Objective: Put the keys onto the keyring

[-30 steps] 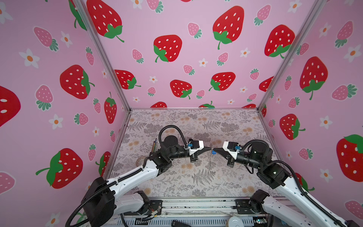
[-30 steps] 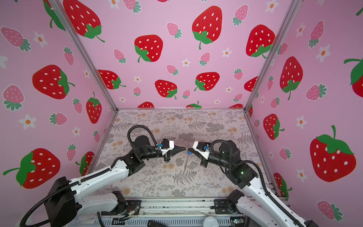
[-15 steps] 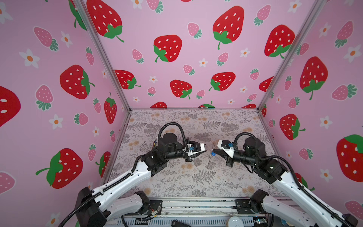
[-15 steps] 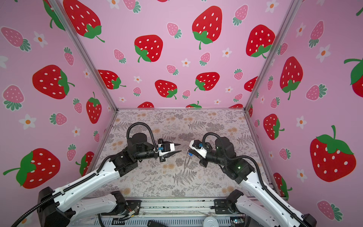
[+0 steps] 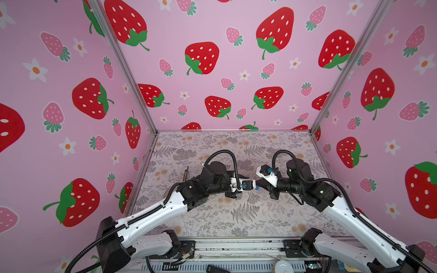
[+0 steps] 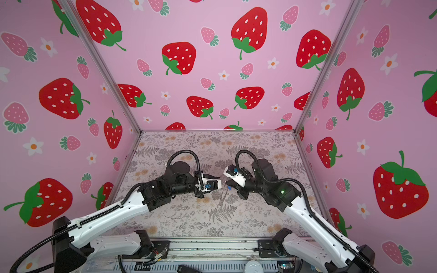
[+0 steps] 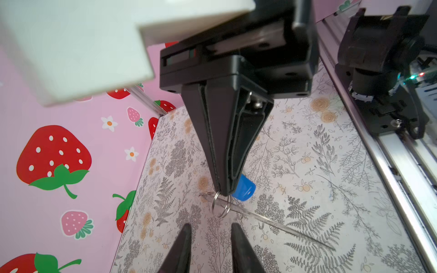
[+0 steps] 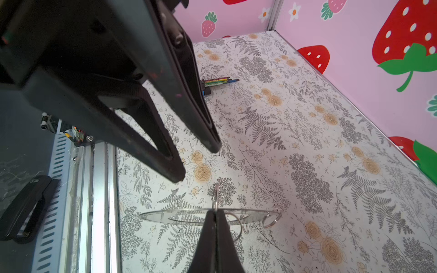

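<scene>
Floral table [image 5: 236, 146]; right gripper [image 8: 215, 212] holds keyring [image 8: 160, 216].

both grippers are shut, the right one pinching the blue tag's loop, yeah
Not quite. The left gripper is open, not shut: the left wrist view shows a clear gap between its tips. The rest holds: the right gripper is shut, pinching the loop of the blue tag.
</scene>
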Available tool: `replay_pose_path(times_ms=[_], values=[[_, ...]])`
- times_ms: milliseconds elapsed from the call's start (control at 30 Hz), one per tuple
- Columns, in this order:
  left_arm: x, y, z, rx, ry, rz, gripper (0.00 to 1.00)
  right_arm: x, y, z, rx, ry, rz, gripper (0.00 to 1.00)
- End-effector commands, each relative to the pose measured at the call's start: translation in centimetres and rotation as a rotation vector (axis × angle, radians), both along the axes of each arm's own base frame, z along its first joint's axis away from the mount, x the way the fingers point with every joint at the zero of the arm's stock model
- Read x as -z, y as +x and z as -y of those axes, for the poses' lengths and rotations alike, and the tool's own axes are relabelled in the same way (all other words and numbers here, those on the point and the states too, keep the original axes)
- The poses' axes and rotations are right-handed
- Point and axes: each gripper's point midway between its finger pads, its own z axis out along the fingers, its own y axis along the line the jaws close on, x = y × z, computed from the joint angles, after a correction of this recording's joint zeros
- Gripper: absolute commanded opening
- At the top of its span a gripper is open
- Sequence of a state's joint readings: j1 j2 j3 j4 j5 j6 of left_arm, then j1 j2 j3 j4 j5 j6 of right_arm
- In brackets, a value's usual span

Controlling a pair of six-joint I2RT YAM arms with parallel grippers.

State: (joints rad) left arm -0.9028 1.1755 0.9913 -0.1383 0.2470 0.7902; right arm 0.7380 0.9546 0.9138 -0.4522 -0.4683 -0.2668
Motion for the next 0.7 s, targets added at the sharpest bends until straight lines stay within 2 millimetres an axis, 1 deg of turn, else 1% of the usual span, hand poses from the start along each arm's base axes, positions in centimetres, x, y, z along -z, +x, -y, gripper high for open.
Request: replay_pose_path(times_ms=[0, 300, 467, 567, 667], values=[[-1.6, 0.2, 0.6, 0.014, -0.002, 0.047, 0.30, -1.4, -0.6, -0.3, -0.041, 0.017, 0.019, 0.00], [-0.9, 0.1, 1.4, 0.038, 0.012, 0.024, 0.28, -1.4, -0.4, -0.6, -0.050, 0.014, 0.011, 0.00], [-0.4, 0.2, 1.6, 0.040, 0.022, 0.014, 0.27, -1.8, -0.6, -0.7, -0.059, 0.027, 0.016, 0.00], [-0.3, 0.4, 1.9, 0.041, 0.025, 0.008, 0.25, -1.7, -0.6, -0.6, -0.056, 0.025, 0.013, 0.00], [0.0, 0.5, 2.1, 0.048, 0.034, 0.003, 0.21, -1.7, -0.6, -0.5, -0.053, 0.023, 0.017, 0.00]])
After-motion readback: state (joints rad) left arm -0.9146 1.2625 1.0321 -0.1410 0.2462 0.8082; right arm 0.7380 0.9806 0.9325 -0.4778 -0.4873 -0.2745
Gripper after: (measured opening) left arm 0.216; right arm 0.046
